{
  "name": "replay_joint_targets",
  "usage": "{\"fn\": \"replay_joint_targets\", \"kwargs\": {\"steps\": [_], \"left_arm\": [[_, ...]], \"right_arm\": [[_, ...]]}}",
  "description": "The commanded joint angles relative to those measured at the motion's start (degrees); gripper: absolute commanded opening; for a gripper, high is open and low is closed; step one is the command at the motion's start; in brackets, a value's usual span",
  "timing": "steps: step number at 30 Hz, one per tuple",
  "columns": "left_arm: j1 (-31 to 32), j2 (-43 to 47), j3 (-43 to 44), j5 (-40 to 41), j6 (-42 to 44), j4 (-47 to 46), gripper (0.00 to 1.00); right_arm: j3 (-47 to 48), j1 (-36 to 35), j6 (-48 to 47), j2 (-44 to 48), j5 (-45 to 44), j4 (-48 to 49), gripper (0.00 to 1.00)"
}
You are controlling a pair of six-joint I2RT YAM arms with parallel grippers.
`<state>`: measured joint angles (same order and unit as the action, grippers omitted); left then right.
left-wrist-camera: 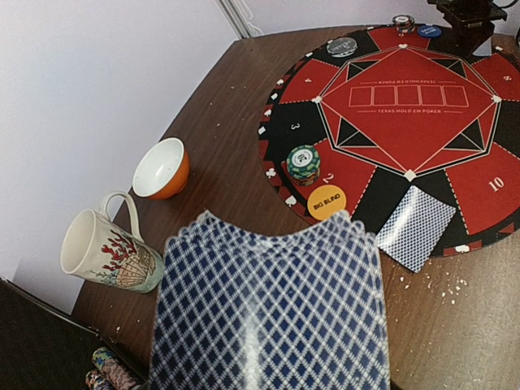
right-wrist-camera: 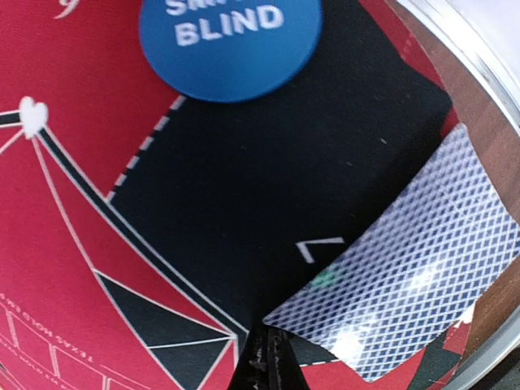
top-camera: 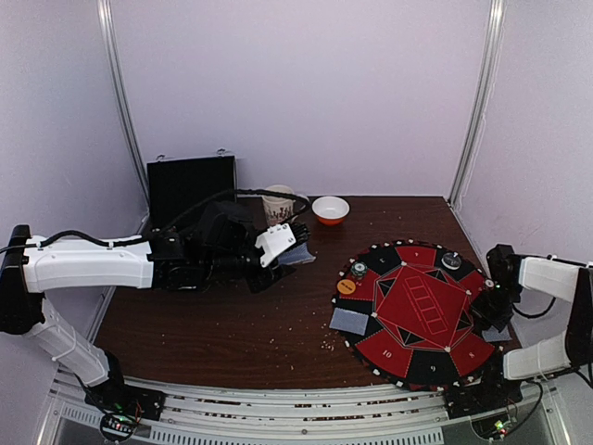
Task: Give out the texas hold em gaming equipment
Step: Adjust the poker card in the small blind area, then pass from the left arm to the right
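My left gripper (top-camera: 289, 248) hangs above the table left of the round poker mat (top-camera: 408, 357), shut on a deck of blue-diamond-backed cards (left-wrist-camera: 268, 309) that hides its fingers in the left wrist view. One card (left-wrist-camera: 416, 227) lies on the mat's near-left edge beside the orange BIG BLIND disc (left-wrist-camera: 327, 201) and a green-white chip stack (left-wrist-camera: 302, 164). My right gripper (right-wrist-camera: 270, 345) is shut low over the mat's right edge. Its tips meet at the corner of another card (right-wrist-camera: 406, 276); I cannot tell whether they pinch it. A blue SMALL BLIND disc (right-wrist-camera: 231, 41) lies just beyond.
A patterned mug (left-wrist-camera: 106, 248) and an orange-and-white bowl (left-wrist-camera: 161, 169) stand at the back of the table. An open black case (top-camera: 192, 190) sits at the back left. A black disc (left-wrist-camera: 341, 47) and another chip stack (left-wrist-camera: 403, 23) rest on the mat's far side.
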<state>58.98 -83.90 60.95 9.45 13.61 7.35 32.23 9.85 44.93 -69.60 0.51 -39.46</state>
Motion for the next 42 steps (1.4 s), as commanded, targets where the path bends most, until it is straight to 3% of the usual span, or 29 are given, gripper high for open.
{"fn": "replay_joint_targets", "kwargs": {"steps": [1, 4, 7, 13, 18, 20, 23, 31, 38, 42], "left_arm": [[0.28, 1.64, 1.07, 0.53, 0.39, -2.79, 0.50], [0.26, 1.49, 1.10, 0.18, 0.43, -2.80, 0.50], [0.26, 1.54, 1.02, -0.46, 0.56, -2.78, 0.50], [0.26, 2.01, 0.60, -2.68, 1.47, -3.04, 0.50], [0.26, 3.51, -0.39, -6.24, 3.30, -3.68, 0.50], [0.27, 4.58, -1.19, -7.46, 4.36, -4.35, 0.50], [0.28, 6.38, -2.31, -10.30, 6.21, -4.83, 0.50], [0.34, 9.67, -5.65, -16.01, 8.70, -7.65, 0.49], [0.35, 10.26, -5.71, -15.71, 8.94, -7.73, 0.49], [0.35, 10.37, -5.70, -16.94, 8.76, -7.75, 0.49]], "right_arm": [[3.71, 0.44, -2.92, -0.56, 3.68, 0.61, 0.00], [6.58, 0.08, -5.34, 1.40, 10.03, 1.13, 0.00], [11.37, -2.08, -7.58, 5.43, 16.46, 2.36, 0.08], [22.01, -13.00, -10.40, 12.47, 25.12, 8.74, 0.45], [21.14, -26.73, -4.17, 13.81, 29.67, 25.75, 0.90], [20.86, -32.85, -2.88, 11.99, 31.48, 32.62, 1.00], [22.22, -40.08, -3.71, 6.89, 32.99, 38.94, 1.00], [33.37, -53.92, -11.35, -9.79, 37.63, 40.19, 1.00], [33.91, -56.87, -11.29, -13.95, 41.27, 43.56, 0.98], [33.82, -57.78, -11.29, -15.09, 39.17, 43.45, 0.96]]}}
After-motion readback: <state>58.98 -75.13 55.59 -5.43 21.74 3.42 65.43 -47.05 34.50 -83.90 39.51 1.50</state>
